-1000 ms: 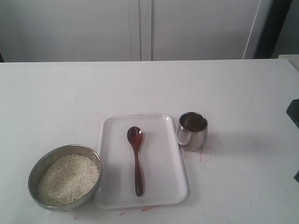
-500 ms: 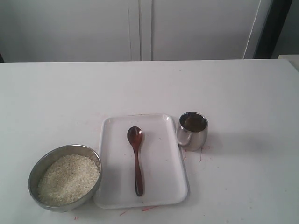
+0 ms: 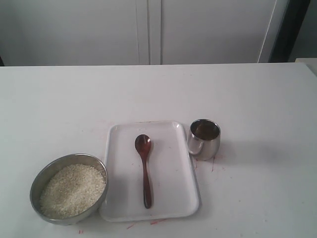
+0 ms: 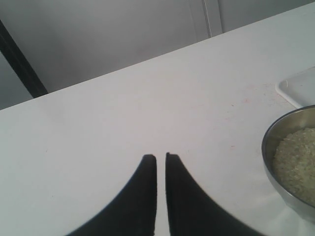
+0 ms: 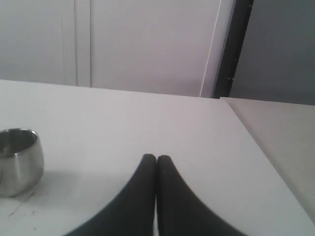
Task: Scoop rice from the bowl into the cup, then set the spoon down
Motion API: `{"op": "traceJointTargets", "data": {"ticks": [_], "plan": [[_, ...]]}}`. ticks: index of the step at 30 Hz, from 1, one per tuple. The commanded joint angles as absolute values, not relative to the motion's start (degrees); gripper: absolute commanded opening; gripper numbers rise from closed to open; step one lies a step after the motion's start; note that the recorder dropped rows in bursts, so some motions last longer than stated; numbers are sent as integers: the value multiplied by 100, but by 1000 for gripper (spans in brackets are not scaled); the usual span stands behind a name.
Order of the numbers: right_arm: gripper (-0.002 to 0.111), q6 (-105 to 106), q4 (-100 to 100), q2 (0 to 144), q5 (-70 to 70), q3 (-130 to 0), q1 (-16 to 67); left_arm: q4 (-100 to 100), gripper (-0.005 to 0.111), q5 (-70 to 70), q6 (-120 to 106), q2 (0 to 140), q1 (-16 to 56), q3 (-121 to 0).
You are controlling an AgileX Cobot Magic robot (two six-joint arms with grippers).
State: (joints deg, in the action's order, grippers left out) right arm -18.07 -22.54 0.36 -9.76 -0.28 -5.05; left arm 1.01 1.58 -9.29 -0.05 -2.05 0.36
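Note:
The dark wooden spoon (image 3: 144, 168) lies on a white tray (image 3: 173, 198), its oval bowl pointing toward the back. The grey steel bowl (image 3: 49, 171), full of rice (image 3: 73, 190), stands left of the tray. The shiny cup (image 3: 204, 139) stands upright by the tray's right back corner. Neither arm shows in the exterior view. My left gripper (image 4: 161, 157) hovers over bare table beside the bowl (image 4: 275, 132) and its rice (image 4: 298, 164), fingers nearly touching, holding nothing. My right gripper (image 5: 156, 158) is shut and empty, off to the side of the cup (image 5: 17, 162).
The white table ends at a back edge in front of pale cabinet doors (image 3: 148, 29). A dark upright strip (image 3: 290, 29) stands at the back right. The tray's corner (image 4: 300, 91) shows in the left wrist view. Small red marks dot the table near the cup.
A dark part of the right arm that showed at the right edge of the exterior view one second ago has left the view. Spoon, bowl and cup have not moved.

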Motion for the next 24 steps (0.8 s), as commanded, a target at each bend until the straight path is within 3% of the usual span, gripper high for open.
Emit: {"op": "traceJointTargets", "data": {"ticks": [1,7,19,24], "plan": [[0,-1619,-2299,0,-1468,0,-534,51,14,125,-921,0,-190,0],[0,-1619,-2299,0,-2060,0,-534,51,14,125,-921,0,-190,0],[0,-1683,-2144,0,-1518,0,-522,51,14,125,-921,0,-190,0],[0,-436,-1240,0,-1593,0,-522,51,14,125,-921,0,-190,0]]}}
